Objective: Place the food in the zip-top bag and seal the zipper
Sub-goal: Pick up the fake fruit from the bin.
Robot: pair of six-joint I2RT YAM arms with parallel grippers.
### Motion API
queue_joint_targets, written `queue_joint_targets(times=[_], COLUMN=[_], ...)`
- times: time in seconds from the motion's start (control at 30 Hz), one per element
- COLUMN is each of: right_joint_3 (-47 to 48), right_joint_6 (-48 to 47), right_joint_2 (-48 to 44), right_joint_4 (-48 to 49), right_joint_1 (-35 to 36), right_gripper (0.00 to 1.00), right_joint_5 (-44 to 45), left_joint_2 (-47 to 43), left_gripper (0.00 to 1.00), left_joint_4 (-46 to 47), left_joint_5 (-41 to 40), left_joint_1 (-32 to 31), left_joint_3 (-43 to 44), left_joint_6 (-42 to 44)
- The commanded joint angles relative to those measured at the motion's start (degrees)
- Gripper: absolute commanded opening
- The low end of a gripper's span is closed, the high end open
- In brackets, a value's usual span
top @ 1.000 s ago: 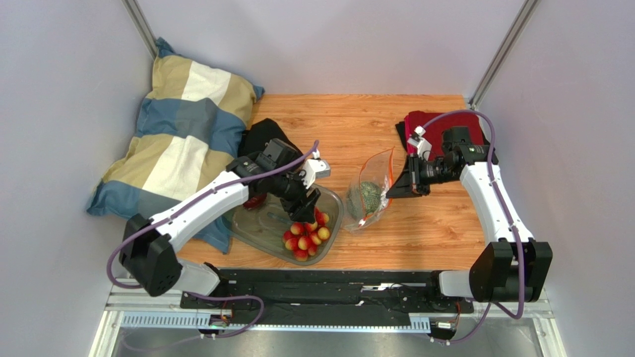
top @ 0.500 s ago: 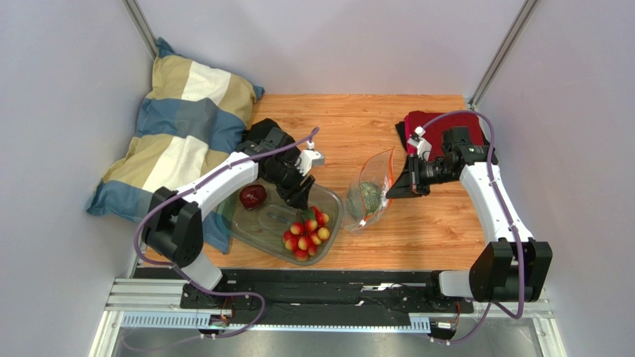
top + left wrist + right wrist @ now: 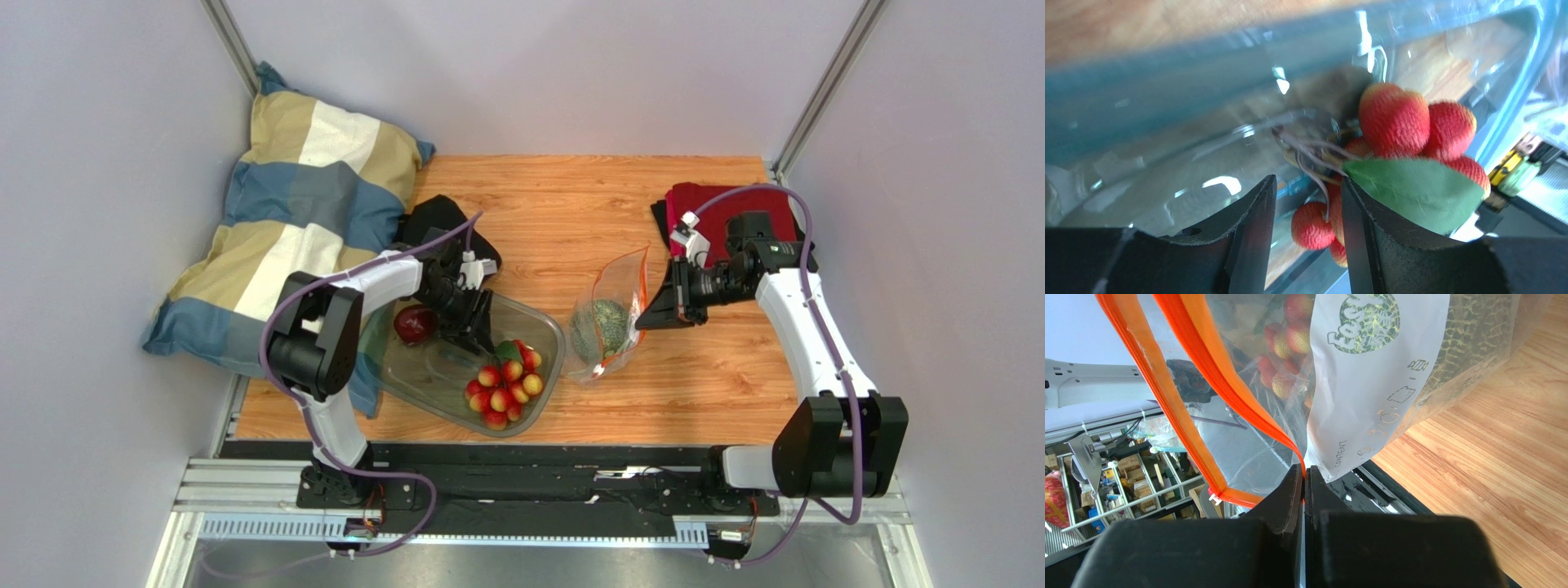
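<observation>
Since the earlier frames we see the left arm folded back toward its base and the left gripper (image 3: 1308, 184) lowered to the stems of the fruit bunch (image 3: 503, 382) in the clear plastic tub (image 3: 423, 382). Its fingers point into the tub, the jaws parted by a narrow gap. The bunch's stems and green leaf (image 3: 1413, 190) lie just beside one finger; we cannot tell whether they touch. The bunch itself lies in the tub's near right part. The dark red apple-like fruit (image 3: 415, 324) sits at the tub's far left corner, just beside the gripper. Right of the tub and near it stands the zip-top bag (image 3: 591, 355), mouth up, with the netted green melon (image 3: 601, 325) inside. The right gripper (image 3: 1303, 478), on the bag's side away from the tub, has its jaws closed on the mouth edge at the orange-red zipper (image 3: 1192, 367), whose two strips stand apart. The white label patch (image 3: 1376, 386) faces the right wrist camera.
</observation>
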Motion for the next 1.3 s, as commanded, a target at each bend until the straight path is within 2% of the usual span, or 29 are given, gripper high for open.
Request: queue_joint_targets(times=[0.0,0.13,0.33,0.47,0.53,0.7,0.87,0.97,1.07,1.1,1.2,1.27], right_joint_3=[0.08,0.17,0.34,0.34,0.25,-0.1,-0.1,-0.1,0.08,0.08,0.16,0.25], right_joint_6=[0.54,0.46,0.37,0.02,0.02,0.1,0.1,0.1,0.1,0.1,0.19,0.19], right_joint_2=[-0.57,-0.22,0.39,0.57,0.83,1.1,0.92,1.18,1.62,1.71,1.71,1.8], right_joint_4=[1.6,1.6,1.6,1.6,1.69,1.95,1.86,1.95,2.13,2.21,2.48,2.48], right_joint_1=[0.17,0.08,0.08,0.08,0.08,0.08,0.08,0.08,0.08,0.08,0.08,0.08], right_gripper=[0.0,0.0,0.0,0.0,0.0,0.0,0.0,0.0,0.0,0.0,0.0,0.0], right_joint_5=[0.04,0.04,0.13,-0.13,-0.31,-0.66,-0.4,-0.49,-0.49,-0.49,-0.22,-0.13], left_joint_2=[1.37,2.42,5.5,5.06,4.1,4.79,5.33,4.36,4.45,4.97,5.94,5.85], left_gripper=[0.52,0.57,0.59,0.57,0.56,0.62,0.66,0.6,0.48,0.37,0.19,0.11], left_joint_4=[4.51,8.81,10.49,14.26,16.2,17.53,17.35,16.39,12.96,11.04,9.27,9.18], left_joint_5=[1.09,2.58,5.74,13.99,15.59,16.56,12.8,8.41,6.19,6.28,7.85,9.25], left_joint_1=[-0.04,-0.04,-0.04,-0.04,-0.04,-0.04,-0.21,-1.09,-3.02,-3.98,-4.52,-4.43], left_joint_3=[-0.26,-0.53,0.18,-1.4,-2.11,-2.37,-2.55,-2.29,-0.1,0.52,1.76,1.93], left_joint_6=[-4.3,-7.03,-8.44,-8.61,-8.7,-9.76,-9.67,-8.62,-7.04,-6.77,-6.77,-7.3])
